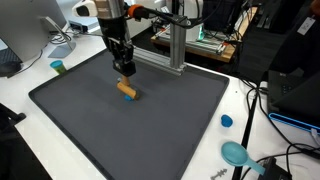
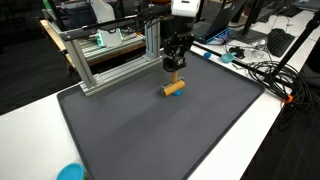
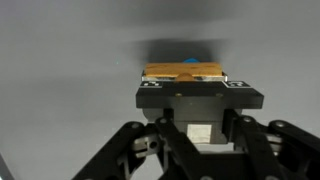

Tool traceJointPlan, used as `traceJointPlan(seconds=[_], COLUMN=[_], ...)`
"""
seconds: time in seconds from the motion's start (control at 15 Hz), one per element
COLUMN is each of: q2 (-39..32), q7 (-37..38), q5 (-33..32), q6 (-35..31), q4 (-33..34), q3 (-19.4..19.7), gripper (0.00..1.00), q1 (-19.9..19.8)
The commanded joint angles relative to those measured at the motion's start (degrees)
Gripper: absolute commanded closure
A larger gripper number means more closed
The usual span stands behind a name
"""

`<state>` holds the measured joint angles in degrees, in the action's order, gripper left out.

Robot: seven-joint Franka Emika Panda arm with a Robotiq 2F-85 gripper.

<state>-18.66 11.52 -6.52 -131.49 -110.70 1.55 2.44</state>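
**Gripper clamped on handle of orange roller, mid-mat**

Robotiq gripper (image 3: 192,86) drawn in partway and, by the look of the wrist view, pinching the upright handle of the orange cylinder (image 3: 182,72) between its fingertips. No gap visible there between pads and handle. In an exterior view, pointed straight down over the dark mat (image 1: 180,130), with the fingertips a little above the cylinder (image 1: 127,90).

Cylinder directly beneath the gripper, with no offset to either side. Lying flat, near the middle of the mat but toward the edge that borders the aluminium frame (image 2: 110,55). Long axis level with the mat, running across the wrist view from left to right, with a separate blue object (image 3: 188,61) just showing behind it. Slanted in both exterior views. Cannot tell whether raised a hair off the mat or resting on it.

Further out, just off one edge of the mat, a small blue cap (image 1: 227,121) and a teal scoop (image 1: 236,152). Off the opposite corner of the mat, a small teal object (image 1: 58,67). Beyond the mat, cables (image 2: 262,72) on the white table (image 1: 20,95).
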Motion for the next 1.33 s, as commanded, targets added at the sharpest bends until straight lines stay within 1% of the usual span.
traceJointPlan(seconds=[0.0, 0.13, 0.2, 0.4, 0.73, 1.27], q2=[0.0, 0.0, 0.0, -0.7, -2.1, -2.6], q7=[-0.1, -0.1, -0.1, -0.6, -0.7, -1.0], q5=[0.1, 0.1, 0.1, 0.9, 1.5, 2.8], q6=[0.1, 0.1, 0.1, -3.8, -1.8, -5.0], q4=[0.1, 0.1, 0.1, -0.3, 0.6, 0.2], q3=[0.1, 0.1, 0.1, -0.4, -0.4, -0.6], gripper=[0.53, 0.53, 0.78, 0.78, 0.78, 0.78], q1=[0.1, 0.2, 0.2, 0.1, -0.1, -0.6])
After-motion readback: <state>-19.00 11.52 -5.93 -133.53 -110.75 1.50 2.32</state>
